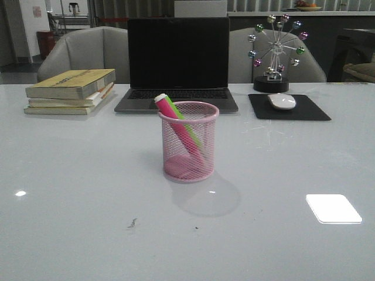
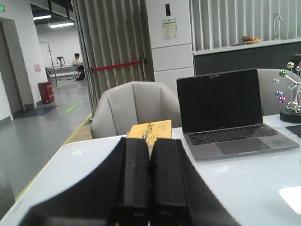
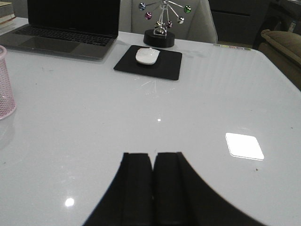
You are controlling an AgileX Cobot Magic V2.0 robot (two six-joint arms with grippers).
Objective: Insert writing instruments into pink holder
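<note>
The pink wire-mesh holder (image 1: 188,142) stands upright in the middle of the white table. Both markers lean inside it toward the left: the hot pink marker (image 1: 176,120) with its whitish end sticking above the rim, and the green marker (image 1: 186,121) just behind it. No arm appears in the front view. My left gripper (image 2: 150,143) is shut and empty, high over the table's left side. My right gripper (image 3: 153,157) is also shut and empty, above bare table to the right of the holder, whose edge (image 3: 5,89) shows in the right wrist view.
A stack of books (image 1: 71,91) lies at the back left. An open laptop (image 1: 177,64) sits behind the holder. A white mouse (image 1: 282,101) rests on a black pad (image 1: 288,108), with a ball ornament (image 1: 274,52) behind it. Grey chairs (image 1: 82,55) stand past the far edge.
</note>
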